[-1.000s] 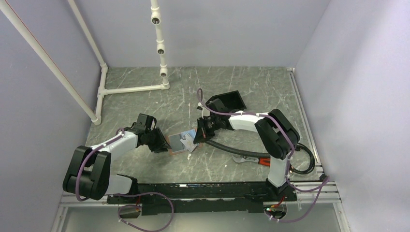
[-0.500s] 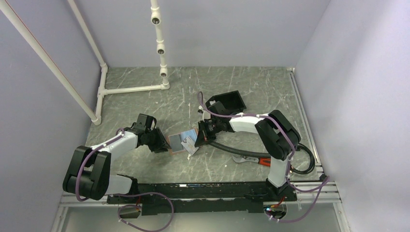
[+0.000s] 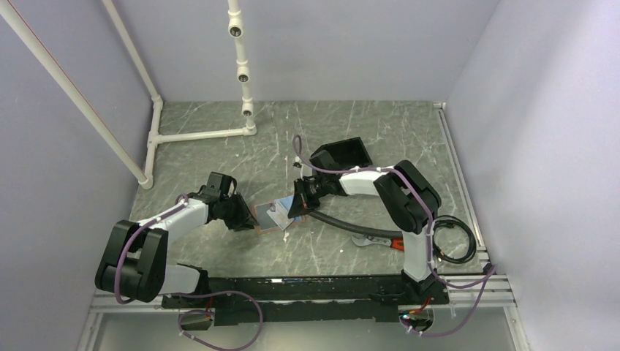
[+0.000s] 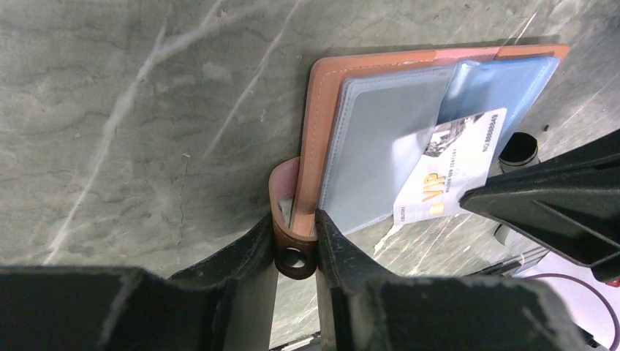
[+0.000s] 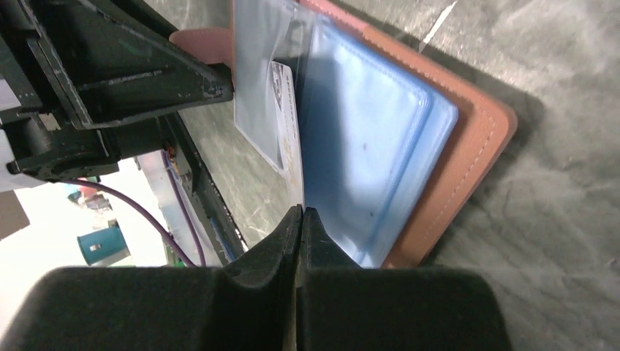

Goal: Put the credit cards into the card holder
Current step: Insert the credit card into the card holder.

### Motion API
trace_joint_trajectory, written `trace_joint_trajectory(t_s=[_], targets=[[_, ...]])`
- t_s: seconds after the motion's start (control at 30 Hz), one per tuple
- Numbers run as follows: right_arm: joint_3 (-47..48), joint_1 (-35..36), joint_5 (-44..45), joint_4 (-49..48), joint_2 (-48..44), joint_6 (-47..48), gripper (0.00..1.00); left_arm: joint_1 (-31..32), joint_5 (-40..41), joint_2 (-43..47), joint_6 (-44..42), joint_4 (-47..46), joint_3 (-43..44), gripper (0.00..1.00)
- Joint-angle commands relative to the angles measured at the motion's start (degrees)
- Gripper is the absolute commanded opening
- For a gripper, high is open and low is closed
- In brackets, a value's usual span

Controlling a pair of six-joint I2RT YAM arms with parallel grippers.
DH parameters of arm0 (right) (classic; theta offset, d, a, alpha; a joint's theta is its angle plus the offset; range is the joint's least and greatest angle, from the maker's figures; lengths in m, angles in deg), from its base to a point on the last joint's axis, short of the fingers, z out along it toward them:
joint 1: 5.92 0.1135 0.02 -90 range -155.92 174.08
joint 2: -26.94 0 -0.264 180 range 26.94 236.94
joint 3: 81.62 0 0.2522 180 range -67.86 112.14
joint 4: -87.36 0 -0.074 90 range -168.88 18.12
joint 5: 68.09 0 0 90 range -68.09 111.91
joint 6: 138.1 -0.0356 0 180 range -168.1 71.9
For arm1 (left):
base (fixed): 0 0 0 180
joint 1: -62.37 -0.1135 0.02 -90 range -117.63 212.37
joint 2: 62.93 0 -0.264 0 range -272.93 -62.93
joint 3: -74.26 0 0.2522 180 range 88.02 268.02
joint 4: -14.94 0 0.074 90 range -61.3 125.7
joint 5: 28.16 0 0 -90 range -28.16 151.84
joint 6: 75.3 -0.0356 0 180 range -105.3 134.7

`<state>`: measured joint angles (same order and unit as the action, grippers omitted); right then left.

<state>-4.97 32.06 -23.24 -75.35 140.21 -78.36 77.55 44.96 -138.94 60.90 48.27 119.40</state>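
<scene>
The tan-brown card holder [image 3: 265,216] lies open on the table, its clear and blue plastic sleeves [image 4: 380,146] facing up. My left gripper [image 3: 245,214] is shut on the holder's brown strap loop [image 4: 295,252] at its left edge and pins it; the jaws show in the left wrist view [image 4: 295,219]. My right gripper [image 3: 295,207] is shut on the edge of a pale credit card printed "VIP" [image 4: 446,183]. The card's far end is above a clear sleeve. In the right wrist view the closed jaws [image 5: 302,210] hold the card edge-on [image 5: 291,124] against the blue sleeve [image 5: 365,139].
A black plastic box [image 3: 343,153] stands just behind the right gripper. A black hose [image 3: 343,224], a red-handled tool [image 3: 398,243] and coiled cable [image 3: 453,245] lie to the right. A white pipe frame [image 3: 201,135] stands at the back left.
My right gripper has moved left toward the holder with the card, which now sits further over the clear sleeve. The left gripper has stayed clamped on the strap.
</scene>
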Motion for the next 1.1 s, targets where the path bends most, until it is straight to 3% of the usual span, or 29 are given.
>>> trace_joint_trajectory(t_s=[0.0, 0.67, 0.93, 1.07], targets=[[2.92, 0.14, -0.58, -5.61, 1.77, -1.22, 0.0, 0.03, 1.95, -1.61, -1.09, 0.83, -1.22, 0.29], [-1.45, 0.24, 1.05, -21.21, 4.36, -10.93, 0.0, 0.07, -0.72, -2.04, 0.09, -1.63, -2.61, 0.26], [-3.92, 0.78, 4.1, -25.28, 4.68, -14.59, 0.0, 0.11, -0.86, -1.44, 0.57, -2.07, -3.18, 0.25], [-2.39, 0.87, 5.38, -23.75, 5.25, -12.15, 0.0, 0.11, -0.91, -1.38, 0.66, -2.25, -3.38, 0.25]])
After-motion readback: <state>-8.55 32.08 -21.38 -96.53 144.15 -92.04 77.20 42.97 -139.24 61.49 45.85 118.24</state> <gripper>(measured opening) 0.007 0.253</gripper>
